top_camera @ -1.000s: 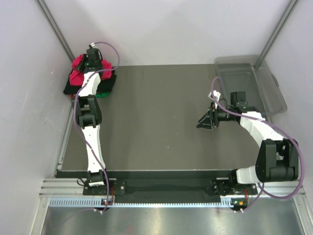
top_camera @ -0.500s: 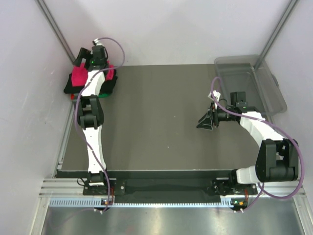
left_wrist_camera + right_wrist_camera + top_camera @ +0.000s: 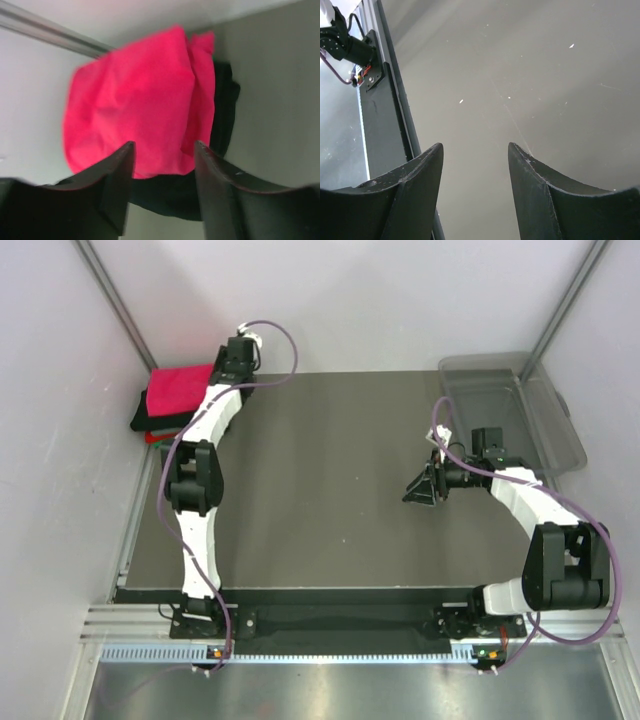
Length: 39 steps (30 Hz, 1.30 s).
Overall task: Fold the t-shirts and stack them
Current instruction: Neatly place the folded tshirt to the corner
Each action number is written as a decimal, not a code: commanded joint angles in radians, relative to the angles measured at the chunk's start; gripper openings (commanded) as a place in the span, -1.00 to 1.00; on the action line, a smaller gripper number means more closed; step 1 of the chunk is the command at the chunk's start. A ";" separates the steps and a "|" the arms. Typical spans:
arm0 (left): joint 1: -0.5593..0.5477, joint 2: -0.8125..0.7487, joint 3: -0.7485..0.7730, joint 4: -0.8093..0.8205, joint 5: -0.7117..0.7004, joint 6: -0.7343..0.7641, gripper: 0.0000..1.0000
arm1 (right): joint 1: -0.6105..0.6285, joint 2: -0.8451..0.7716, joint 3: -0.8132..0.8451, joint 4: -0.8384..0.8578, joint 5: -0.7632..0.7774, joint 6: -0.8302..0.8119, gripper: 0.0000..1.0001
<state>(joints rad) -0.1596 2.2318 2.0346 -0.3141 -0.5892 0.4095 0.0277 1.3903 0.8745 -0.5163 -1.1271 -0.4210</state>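
Pink-topped t-shirts [image 3: 180, 392] at far-left table [image 3: 330, 490] corner

High overhead, close left wrist: shared t-shirts [image 3: 178, 392]

- Top view: bright, even light, with faint shadows on the dark grey matte table [image 3: 330, 490].
- Left wrist view: the folded bright pinkish-red cotton t-shirt [image 3: 135, 105] looks blurred and oversaturated.
- Right wrist view: the table is sharp, with a soft pale sheen.
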 commanded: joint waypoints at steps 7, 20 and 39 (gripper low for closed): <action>0.109 -0.031 0.018 -0.215 0.175 -0.141 0.33 | -0.017 0.026 0.012 0.007 -0.039 -0.053 0.11; 0.109 -0.150 -0.146 -0.154 0.157 -0.115 -1.00 | -0.018 0.044 0.029 -0.034 -0.063 -0.090 0.10; 0.075 -0.457 -0.375 -0.080 0.322 -0.120 0.86 | -0.018 0.030 0.031 -0.047 -0.085 -0.102 0.11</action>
<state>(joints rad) -0.0692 1.8900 1.6943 -0.4683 -0.3435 0.2901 0.0227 1.4380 0.8749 -0.5705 -1.1584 -0.4755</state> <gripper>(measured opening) 0.913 0.554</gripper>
